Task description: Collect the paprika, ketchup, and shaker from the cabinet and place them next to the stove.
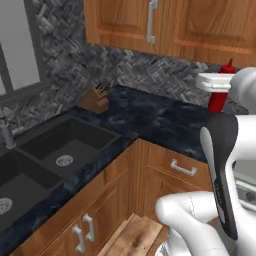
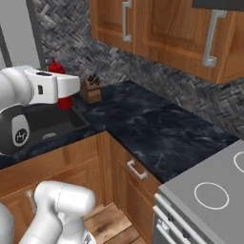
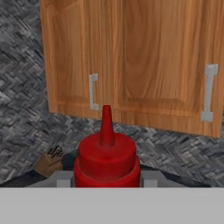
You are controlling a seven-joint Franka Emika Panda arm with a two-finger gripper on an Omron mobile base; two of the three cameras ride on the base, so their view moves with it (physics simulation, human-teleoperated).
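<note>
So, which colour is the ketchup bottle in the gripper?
Bright red, cap included; the ketchup bottle shows best in the hand view.

The ketchup (image 2: 59,83) hangs in the arm's grip well away from the knife block (image 2: 90,90), above the dark counter (image 2: 152,128).

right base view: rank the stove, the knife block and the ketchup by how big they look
1. stove, largest, since it sits nearest the camera.
2. knife block and ketchup: look alike, and the arm hides much of the bottle, so no ranking.
</note>
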